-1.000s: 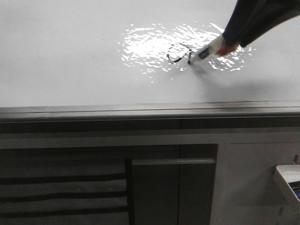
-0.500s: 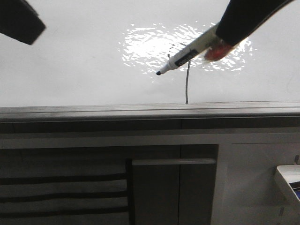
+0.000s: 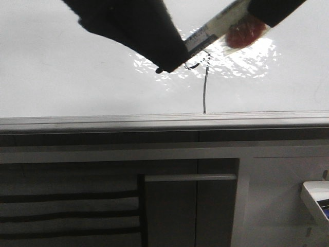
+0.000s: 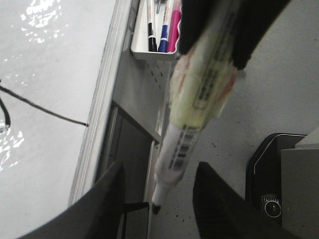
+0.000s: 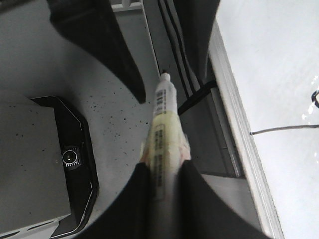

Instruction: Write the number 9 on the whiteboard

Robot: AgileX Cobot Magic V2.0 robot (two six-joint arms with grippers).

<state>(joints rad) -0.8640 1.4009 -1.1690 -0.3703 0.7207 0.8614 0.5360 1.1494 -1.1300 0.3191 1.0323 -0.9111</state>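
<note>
One number 9 (image 3: 204,82) is drawn on the whiteboard (image 3: 61,77), its tail running to 6 o'clock. The right gripper (image 5: 162,174) pinches the marker (image 5: 162,124). The left gripper (image 4: 157,191), fingers spread, sits around its tip, likely to take it next

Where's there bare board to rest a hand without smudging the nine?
Free: the left stretch of the whiteboard, from the left tool down to the edge strip, and right of the number 9. Crowded around its loop, under the marker.
</note>
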